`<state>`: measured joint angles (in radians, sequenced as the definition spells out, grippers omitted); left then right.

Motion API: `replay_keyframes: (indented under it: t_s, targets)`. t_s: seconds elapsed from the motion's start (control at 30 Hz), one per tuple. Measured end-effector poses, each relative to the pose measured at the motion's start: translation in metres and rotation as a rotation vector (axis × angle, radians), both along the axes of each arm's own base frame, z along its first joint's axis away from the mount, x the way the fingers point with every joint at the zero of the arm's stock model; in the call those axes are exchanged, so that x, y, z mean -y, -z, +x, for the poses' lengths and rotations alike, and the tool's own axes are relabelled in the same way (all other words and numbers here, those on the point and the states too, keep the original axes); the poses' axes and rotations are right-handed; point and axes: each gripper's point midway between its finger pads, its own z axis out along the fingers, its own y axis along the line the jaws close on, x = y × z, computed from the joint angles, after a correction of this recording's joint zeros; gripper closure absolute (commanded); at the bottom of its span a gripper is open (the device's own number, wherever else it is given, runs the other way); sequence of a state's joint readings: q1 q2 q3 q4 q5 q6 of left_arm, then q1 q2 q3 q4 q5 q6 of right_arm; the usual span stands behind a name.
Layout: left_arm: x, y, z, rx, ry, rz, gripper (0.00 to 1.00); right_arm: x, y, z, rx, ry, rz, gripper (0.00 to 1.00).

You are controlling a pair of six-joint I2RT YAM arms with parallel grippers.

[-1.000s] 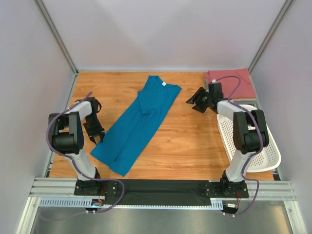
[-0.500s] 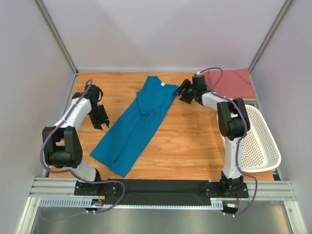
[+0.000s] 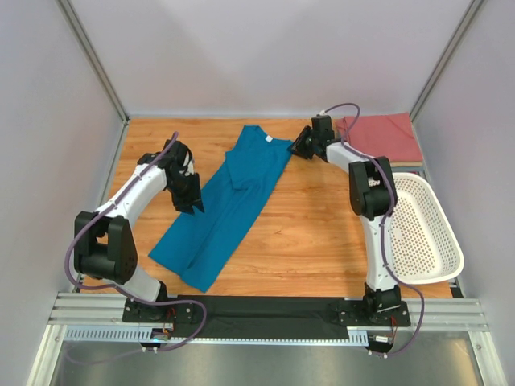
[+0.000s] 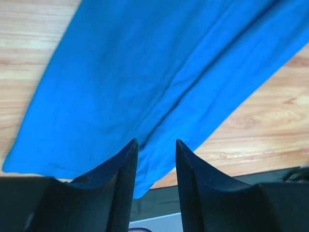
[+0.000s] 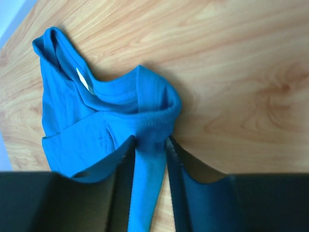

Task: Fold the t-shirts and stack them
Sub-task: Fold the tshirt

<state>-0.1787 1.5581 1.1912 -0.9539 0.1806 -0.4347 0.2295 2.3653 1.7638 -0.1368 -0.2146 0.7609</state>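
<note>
Right wrist view first, says the operator: what has your right gripper got?

Me: It is still closing on the teal-blue t-shirt, on a gathered ridge of cloth at the shoulder, just beside the collar. From my fingertips the shirt spreads away flat on the table. My left gripper stands parted and holds nothing. The shirt's long edge lies just beneath its fingertips, with cloth running on ahead of them.

Operator: So where is the risk?

Me: Mostly in that right-hand bite, I think. It sits on a rolled bunch, and I cannot tell how many layers are inside it. If only the upper layer is caught, a pull would likely peel the lengthwise fold open instead of carrying the shirt.

Operator: And the left side?

Me: With nothing held there, any lift from the right alone would drag the garment askew. If my left fingers come down right at the edge, they may nip a sliver that slips out. The salmon-red t-shirt also lies near my right wrist, on the side away from the teal one, and a wide swing could ruffle it.
</note>
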Motion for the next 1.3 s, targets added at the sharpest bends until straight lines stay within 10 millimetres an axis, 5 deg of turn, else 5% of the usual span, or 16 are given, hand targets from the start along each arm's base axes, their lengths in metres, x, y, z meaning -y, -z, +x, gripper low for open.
replay_keyframes:
  t_s: [0.13,0.33,0.4,0.5,0.67,0.8,0.93,1.1,1.2,1.3]
  targets:
    - [0.014,-0.006,-0.002,0.029,0.045,-0.029,0.56,0.006,0.006,0.013,0.001,-0.003,-0.023,0.98]
    - [0.029,-0.001,-0.009,0.037,0.097,-0.053,0.56,0.03,0.004,0.047,0.039,0.008,-0.061,0.99]
    - [0.04,0.003,-0.017,0.032,0.136,-0.067,0.56,0.039,0.002,0.064,0.073,0.005,-0.065,0.94]
    - [0.062,0.007,-0.031,0.021,0.211,-0.093,0.57,0.048,-0.001,0.079,0.099,-0.005,-0.066,0.64]
    - [0.077,0.005,-0.041,0.027,0.265,-0.098,0.56,0.059,-0.01,0.065,0.076,-0.011,-0.07,0.49]
    - [0.065,-0.01,-0.024,0.068,0.218,-0.066,0.56,0.06,-0.029,0.003,-0.037,0.004,-0.053,0.47]
    - [0.04,-0.034,0.014,0.153,0.103,-0.077,0.57,0.04,-0.067,-0.084,-0.105,0.029,-0.029,0.47]
    - [-0.005,-0.035,0.033,0.166,-0.042,-0.064,0.57,-0.052,-0.086,-0.198,-0.162,-0.07,-0.01,0.47]
    - [-0.025,-0.032,0.035,0.162,-0.094,-0.023,0.57,-0.109,-0.066,-0.283,-0.26,-0.163,-0.034,0.48]
    - [-0.048,-0.029,0.036,0.157,-0.137,0.042,0.57,-0.137,-0.046,-0.344,-0.345,-0.196,-0.072,0.49]
